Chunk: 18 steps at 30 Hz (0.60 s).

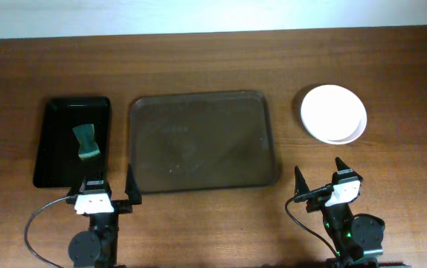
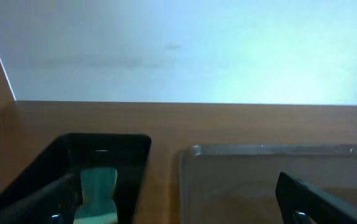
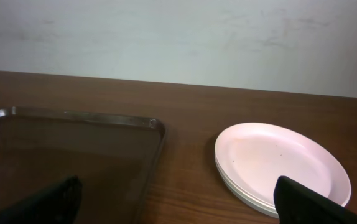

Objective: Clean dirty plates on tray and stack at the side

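Both arms are drawn back at the near edge of the table (image 1: 198, 63), wrists raised and pointing toward the far wall (image 1: 198, 15). The left gripper (image 1: 109, 186) sits at the gap between the black tray (image 1: 50, 145) and the tray (image 1: 202, 141), jaws spread wide and holding nothing; in its wrist view the fingers (image 2: 309, 196) frame both trays' far corners. The right gripper (image 1: 320, 177) rests right of the tray's near right corner, jaws likewise wide apart and holding nothing, angled slightly toward the left. The plates (image 1: 333, 113) lie stacked on the bare table, right of the tray and apart from it, beyond the right gripper. The right wrist view shows layered rims at the stack's near edge and a few tiny dark specks on the top plate; the number of plates cannot be told with certainty. A green sponge (image 1: 87, 141) lies inside the black tray, left of the tray. The tray's surface shows faint scuffing. The table is dark brown wood grain, and the wall behind is plain and pale.
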Motion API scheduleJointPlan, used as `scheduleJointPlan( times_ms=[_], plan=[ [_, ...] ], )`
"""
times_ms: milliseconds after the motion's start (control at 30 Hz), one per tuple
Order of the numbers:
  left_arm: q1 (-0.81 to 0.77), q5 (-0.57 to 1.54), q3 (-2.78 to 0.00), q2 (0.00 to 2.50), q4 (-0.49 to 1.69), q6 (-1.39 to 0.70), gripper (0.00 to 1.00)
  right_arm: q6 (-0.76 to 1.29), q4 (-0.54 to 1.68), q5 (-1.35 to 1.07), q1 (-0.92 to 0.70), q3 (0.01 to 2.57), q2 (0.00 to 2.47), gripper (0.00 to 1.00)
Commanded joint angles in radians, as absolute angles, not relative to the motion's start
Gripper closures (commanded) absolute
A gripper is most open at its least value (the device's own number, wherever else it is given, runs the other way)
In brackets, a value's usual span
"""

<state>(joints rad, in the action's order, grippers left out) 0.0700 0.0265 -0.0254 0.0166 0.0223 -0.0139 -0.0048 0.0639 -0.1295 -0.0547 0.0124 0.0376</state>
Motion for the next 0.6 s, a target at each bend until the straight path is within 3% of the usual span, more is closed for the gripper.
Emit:
scheduleJointPlan(
  times_ms=[0, 567],
  plan=[
    [0.066, 0.089, -0.009, 0.005, 0.075, 0.167, 0.01, -0.011, 0.067, -0.127, -0.052, 0.006, 0.031, 0.02],
    [0.066, 0.086, -0.009, 0.005, 0.073, 0.177, 0.01, -0.011, 0.067, -0.127, -0.052, 0.006, 0.031, 0.02]
  ],
)
